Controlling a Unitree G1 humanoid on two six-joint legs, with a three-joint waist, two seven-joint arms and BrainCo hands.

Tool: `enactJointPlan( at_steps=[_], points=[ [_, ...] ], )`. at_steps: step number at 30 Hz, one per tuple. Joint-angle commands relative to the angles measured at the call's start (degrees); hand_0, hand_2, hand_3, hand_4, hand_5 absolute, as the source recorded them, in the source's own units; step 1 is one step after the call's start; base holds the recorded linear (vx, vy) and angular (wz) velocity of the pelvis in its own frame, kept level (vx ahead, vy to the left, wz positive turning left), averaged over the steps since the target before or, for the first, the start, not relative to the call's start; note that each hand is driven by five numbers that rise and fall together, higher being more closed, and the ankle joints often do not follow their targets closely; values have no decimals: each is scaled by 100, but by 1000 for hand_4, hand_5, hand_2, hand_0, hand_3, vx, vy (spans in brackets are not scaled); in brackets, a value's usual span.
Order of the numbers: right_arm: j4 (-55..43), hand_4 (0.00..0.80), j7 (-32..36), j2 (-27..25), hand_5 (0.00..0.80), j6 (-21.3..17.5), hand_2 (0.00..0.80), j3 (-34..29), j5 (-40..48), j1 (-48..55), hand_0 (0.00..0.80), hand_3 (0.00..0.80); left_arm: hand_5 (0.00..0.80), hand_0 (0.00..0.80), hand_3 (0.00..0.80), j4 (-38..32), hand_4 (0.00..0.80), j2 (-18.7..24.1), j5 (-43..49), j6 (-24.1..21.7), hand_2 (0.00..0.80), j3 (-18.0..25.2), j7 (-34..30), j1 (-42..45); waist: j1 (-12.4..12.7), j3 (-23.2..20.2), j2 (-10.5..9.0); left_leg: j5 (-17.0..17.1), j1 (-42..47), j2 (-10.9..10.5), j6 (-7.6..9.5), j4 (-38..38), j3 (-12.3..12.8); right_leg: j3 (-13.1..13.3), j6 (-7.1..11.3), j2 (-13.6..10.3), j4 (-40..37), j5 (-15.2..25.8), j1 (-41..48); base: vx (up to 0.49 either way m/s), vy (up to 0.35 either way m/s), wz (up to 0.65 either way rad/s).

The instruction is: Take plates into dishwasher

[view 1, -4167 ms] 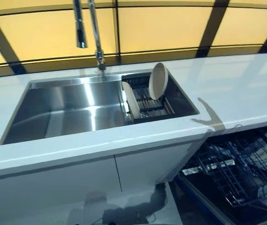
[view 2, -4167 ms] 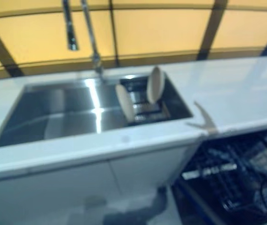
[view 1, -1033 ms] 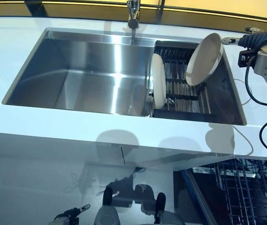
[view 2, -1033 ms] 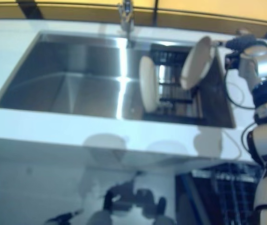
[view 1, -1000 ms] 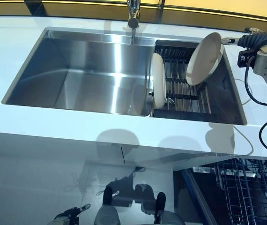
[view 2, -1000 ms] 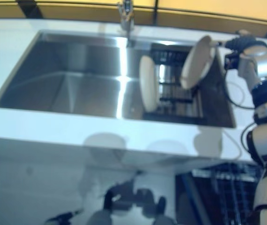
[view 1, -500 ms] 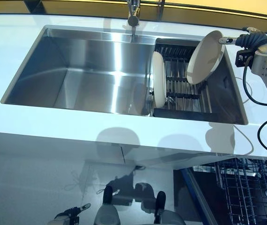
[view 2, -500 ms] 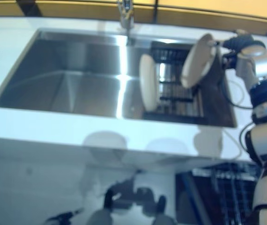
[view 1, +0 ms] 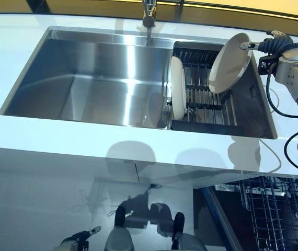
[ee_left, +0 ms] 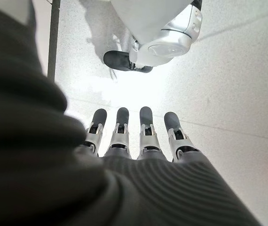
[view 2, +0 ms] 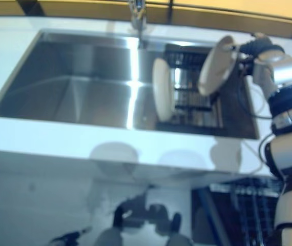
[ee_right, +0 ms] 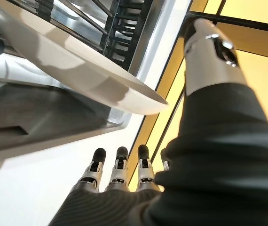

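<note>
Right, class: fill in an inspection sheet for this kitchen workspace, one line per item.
Surface: white countertop around a steel sink.
Job's things: two plates in the sink rack; upright plate at its left end, tilted plate at the right.
Clutter: nothing seen.
Hands: right hand open at the tilted plate's top rim; left hand open, hanging over the floor.
Cables: nothing seen beyond the robot's own.
Surroundings: faucet behind the sink; dishwasher rack open at lower right.

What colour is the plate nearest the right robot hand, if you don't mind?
The plate is cream-white, plain and unpatterned; the left eye view shows it best.
</note>
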Motion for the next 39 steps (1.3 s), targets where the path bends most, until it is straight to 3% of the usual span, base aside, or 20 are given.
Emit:
enactJointPlan(
  at_steps=[1,39],
  points=[
    [-191,0,-130,-222,0,-176,0,419,-96,-764,0,0,0,0,0,181,0,117,-122,82,0,-295,-2,-275,129,-3,-190,199,-139,-9,40,-27,-39,56,277,-357,-5,214,-100,0,0,0],
    [-329,0,-193,-230,0,22,0,356,-195,-674,0,0,0,0,0,136,0,92,-330,235,0,-319,26,-483,51,220,-172,201,-202,-9,62,-27,64,116,280,-364,-5,251,-227,0,0,0]
  ],
)
